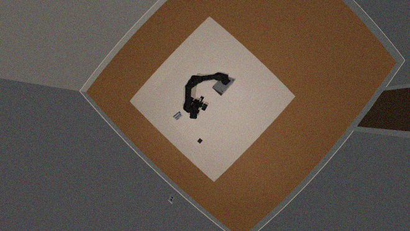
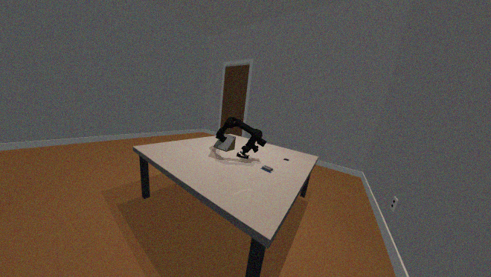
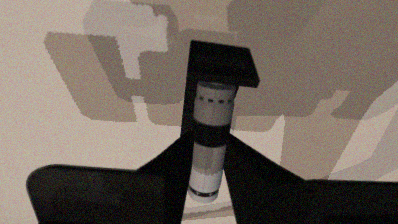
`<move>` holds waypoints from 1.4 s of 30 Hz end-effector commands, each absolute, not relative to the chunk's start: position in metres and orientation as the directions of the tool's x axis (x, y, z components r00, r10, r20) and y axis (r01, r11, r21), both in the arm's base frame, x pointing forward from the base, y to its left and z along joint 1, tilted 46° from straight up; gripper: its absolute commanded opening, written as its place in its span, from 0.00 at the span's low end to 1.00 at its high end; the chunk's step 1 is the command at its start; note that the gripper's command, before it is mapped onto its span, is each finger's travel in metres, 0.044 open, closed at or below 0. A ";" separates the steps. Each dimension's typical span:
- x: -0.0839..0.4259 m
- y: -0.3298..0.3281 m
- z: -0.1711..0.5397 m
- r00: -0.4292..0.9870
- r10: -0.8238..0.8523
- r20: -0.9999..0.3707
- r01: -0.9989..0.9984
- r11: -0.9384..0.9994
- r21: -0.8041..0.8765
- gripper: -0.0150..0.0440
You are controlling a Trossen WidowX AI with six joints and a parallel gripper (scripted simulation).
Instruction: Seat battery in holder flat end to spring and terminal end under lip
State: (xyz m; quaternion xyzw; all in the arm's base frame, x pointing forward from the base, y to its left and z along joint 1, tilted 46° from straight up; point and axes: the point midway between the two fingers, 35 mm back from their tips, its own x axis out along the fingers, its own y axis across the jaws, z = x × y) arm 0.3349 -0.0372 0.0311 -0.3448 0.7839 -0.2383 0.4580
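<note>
While plain grey walls [image 1: 40,140] [image 2: 111,67] and an orange-brown floor [image 1: 310,56] [image 2: 56,186] surround it, the pale, matte table [image 1: 242,77] [image 2: 201,171] carries a black jointed arm [image 1: 188,90] [image 2: 245,128], a grey wedge-shaped block [image 1: 221,87] [image 2: 228,144], a small blue-grey piece [image 1: 177,115] [image 2: 267,169] and a tiny dark one [image 1: 200,141] [image 2: 286,159]. The holder's [image 2: 239,155] [image 3: 225,62] black and boxy, its overhanging end hiding the spring. Jaws are nearly shut, gripping the smooth, banded cylindrical battery [image 3: 213,112], which slips under that end; can't tell if it's seated.

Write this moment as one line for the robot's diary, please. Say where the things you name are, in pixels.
gripper [image 1: 202,102] [image 2: 243,152] [image 3: 207,139]: closed on battery [image 3: 213,111] | battery: top end by holder's [image 3: 224,62] lip, spring out of sight | seating: unconfirmed | letting go: not yet
</note>
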 end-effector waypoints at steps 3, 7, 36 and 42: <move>0.337 -0.037 0.028 -0.317 -0.758 -0.570 -0.322 0.652 -0.687 0.36; 0.337 -0.037 0.027 -0.303 -0.756 -0.580 -0.321 0.655 -0.684 0.36; 0.333 -0.042 0.023 -0.198 -0.739 -0.645 -0.308 0.671 -0.675 0.36; 0.332 -0.043 0.023 -0.175 -0.734 -0.656 -0.305 0.674 -0.673 0.36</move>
